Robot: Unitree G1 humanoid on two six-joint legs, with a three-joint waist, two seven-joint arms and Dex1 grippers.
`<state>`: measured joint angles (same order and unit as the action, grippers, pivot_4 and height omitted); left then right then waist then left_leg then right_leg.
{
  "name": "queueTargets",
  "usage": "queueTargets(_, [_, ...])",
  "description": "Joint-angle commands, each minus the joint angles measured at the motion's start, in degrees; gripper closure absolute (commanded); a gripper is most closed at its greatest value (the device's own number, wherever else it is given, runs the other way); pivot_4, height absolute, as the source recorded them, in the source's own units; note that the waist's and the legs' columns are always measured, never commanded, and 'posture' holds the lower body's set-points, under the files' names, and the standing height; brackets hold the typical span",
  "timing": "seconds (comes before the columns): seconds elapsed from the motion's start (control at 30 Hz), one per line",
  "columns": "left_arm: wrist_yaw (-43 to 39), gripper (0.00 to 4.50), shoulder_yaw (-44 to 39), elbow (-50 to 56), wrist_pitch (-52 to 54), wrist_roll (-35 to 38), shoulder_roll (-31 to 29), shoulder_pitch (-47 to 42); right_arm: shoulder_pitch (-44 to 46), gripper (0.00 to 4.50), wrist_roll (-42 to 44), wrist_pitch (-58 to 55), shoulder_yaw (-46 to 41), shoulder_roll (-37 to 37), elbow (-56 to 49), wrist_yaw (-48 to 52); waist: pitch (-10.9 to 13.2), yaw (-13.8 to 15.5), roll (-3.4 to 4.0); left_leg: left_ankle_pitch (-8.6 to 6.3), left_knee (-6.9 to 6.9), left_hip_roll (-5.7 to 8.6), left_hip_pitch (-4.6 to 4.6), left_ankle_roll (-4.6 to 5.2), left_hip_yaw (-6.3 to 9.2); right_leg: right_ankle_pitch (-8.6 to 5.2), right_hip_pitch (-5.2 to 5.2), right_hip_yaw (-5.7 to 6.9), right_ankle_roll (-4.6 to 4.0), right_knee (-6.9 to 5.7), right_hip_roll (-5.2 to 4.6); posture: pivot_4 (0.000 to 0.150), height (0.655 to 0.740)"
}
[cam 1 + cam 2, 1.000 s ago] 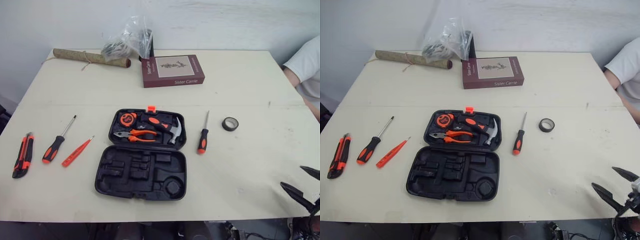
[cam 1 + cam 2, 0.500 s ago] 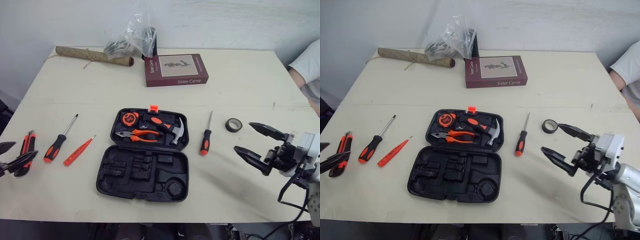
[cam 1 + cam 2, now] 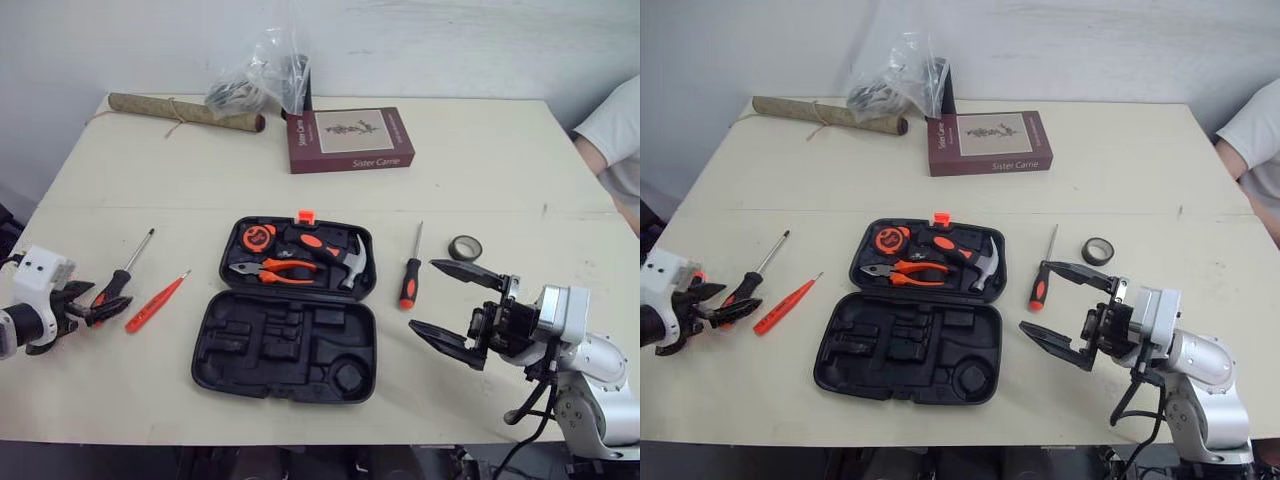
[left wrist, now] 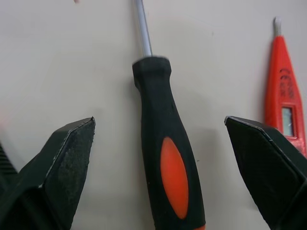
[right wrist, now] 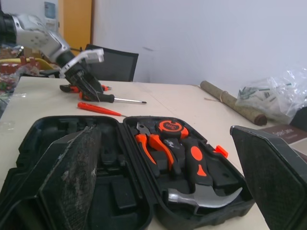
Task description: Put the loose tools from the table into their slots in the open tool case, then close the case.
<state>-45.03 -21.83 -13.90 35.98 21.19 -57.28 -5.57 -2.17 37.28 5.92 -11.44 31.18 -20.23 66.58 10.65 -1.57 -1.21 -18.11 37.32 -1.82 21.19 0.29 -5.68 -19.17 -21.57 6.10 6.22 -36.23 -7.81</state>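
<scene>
Fingers point(image 4: 67, 163) of the left gripper point(image 3: 108, 308) parted, one on either side of the black-and-orange handle of the left screwdriver point(image 4: 170, 172); a gap shows on both sides, nothing gripped. That screwdriver lies flat on the table point(image 3: 480, 170), shaft pointing toward the far edge. Red tester pen point(image 3: 155, 303) lies just beside it on the case side, apart from it. Right gripper point(image 3: 422, 294) spread wide and holding nothing, well above the table just right of the tool case point(image 3: 285, 345), tips pointing toward the case. Second screwdriver point(image 3: 408, 285) lies on the table between the case and this gripper, near the farther finger. Black tape roll point(image 3: 464, 247) lies close by, a little farther back. Case open and flat at table centre. Far half carries tape measure point(image 3: 258, 238), pliers point(image 3: 275, 270) and hammer point(image 3: 350, 262) seated in slots; near half shows moulded recesses. Along the far edge: maroon book point(image 3: 350, 138), plastic bag point(image 3: 262, 80), rolled bundle point(image 3: 185, 112) tied with string. Person's white sleeve point(image 3: 615, 130) at the table's right edge.
</scene>
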Motion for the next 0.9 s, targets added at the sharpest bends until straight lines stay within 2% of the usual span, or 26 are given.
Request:
queueTargets(0.03, [-1.2, 1.78, 0.7, 1.6, 6.7, 0.7, -1.7, 0.1, -0.1, 0.0, 1.2, 0.6, 0.0, 0.0, -3.0, -0.2, 0.0, 0.0, 0.0, 0.0, 0.03, -0.01, -0.01, 0.0, 0.01, 0.0, 0.0, 0.0, 0.0, -0.06, 0.0, 0.15, 0.74])
queueTargets(0.17, [-0.1, 3.56, 0.4, 1.5, 6.7, -0.4, -1.3, 0.0, -0.7, 0.0, 1.0, 0.6, -0.2, 0.0, -3.2, -0.7, 0.0, 0.1, 0.01, 0.0, 0.02, -0.01, -0.06, 0.0, 0.0, 0.0, 0.0, -0.06, 0.0, -0.11, -0.02, 0.15, 0.74])
queueTargets(0.2, [0.2, 3.69, -0.1, 1.5, 6.2, -0.3, -0.9, -0.5, -1.0, 0.0, 1.0, 0.7, -0.3, 0.0, -3.1, -0.7, 0.0, 0.1, 0.01, 0.0, 0.02, 0.0, -0.06, 0.0, 0.0, 0.0, 0.0, -0.06, 0.0, -0.11, -0.05, 0.15, 0.74])
queueTargets(0.3, [-1.6, 3.68, -4.3, 3.4, -1.3, 1.5, -0.1, -2.0, -2.5, 0.0, 1.3, 0.7, -1.7, 1.1, -3.4, -0.2, 0.0, 0.1, 0.01, 0.0, 0.02, 0.0, -0.03, -0.01, 0.01, 0.0, -0.01, -0.04, 0.0, -0.1, -0.32, 0.15, 0.74])
queueTargets(0.4, [-8.7, 3.68, -9.9, 5.8, -13.1, 6.4, 1.4, -5.0, -3.9, 0.0, 3.0, 0.2, -4.5, 3.5, -3.0, 1.7, 0.0, 0.3, -0.1, 0.0, 0.05, 0.0, 0.06, -0.01, 0.04, 0.0, -0.03, 0.02, 0.0, -0.08, -0.37, 0.15, 0.74])
queueTargets(0.5, [-15.7, 3.68, -9.2, 8.4, -15.2, 9.0, -0.1, -6.4, -4.1, 0.0, 3.2, 1.3, -6.5, 5.4, -0.9, 3.8, 0.0, 0.8, -0.26, 0.0, 0.2, 0.0, 0.11, 0.0, 0.11, 0.0, 0.04, 0.09, 0.0, -0.04, -0.39, 0.15, 0.74])
queueTargets(0.63, [-24.6, 3.68, -1.4, 20.6, -15.5, 11.0, -2.4, -5.8, -2.6, 0.0, 4.2, -0.8, -8.4, 9.0, 0.3, 5.4, 0.1, 1.1, -0.01, -0.03, 0.22, 0.09, 0.02, 0.08, -0.06, 0.03, 0.08, 0.02, 0.07, 0.04, -0.17, 0.15, 0.74])
queueTargets(0.7, [-26.4, 3.68, 3.3, 27.5, -14.3, 11.2, -2.9, -5.4, -3.0, 0.0, 4.8, -1.9, -8.0, 10.4, 0.0, 7.2, 0.1, 1.1, -0.01, -0.03, 0.23, 0.04, 0.02, 0.08, -0.08, 0.04, 0.07, -0.04, 0.07, -0.01, -0.06, 0.15, 0.74])
queueTargets(0.83, [-26.4, 3.68, 18.3, 35.5, -24.3, -2.1, -2.0, -8.7, -2.3, 0.0, 6.8, -6.0, -7.2, 12.7, -1.1, 8.1, 0.1, 1.6, 0.01, -0.03, 0.27, -0.04, 0.04, 0.08, -0.09, 0.04, 0.07, -0.1, 0.06, 0.21, 0.12, 0.15, 0.74])
queueTargets(0.9, [-24.5, 3.68, 22.4, 36.2, -23.8, -6.0, -1.5, -10.5, -2.0, 0.0, 7.1, -7.4, -6.9, 13.3, -1.7, 8.5, 0.1, 1.5, 0.02, -0.03, 0.34, -0.02, 0.05, 0.08, -0.11, 0.04, 0.07, -0.13, 0.06, 0.22, 0.15, 0.15, 0.74])
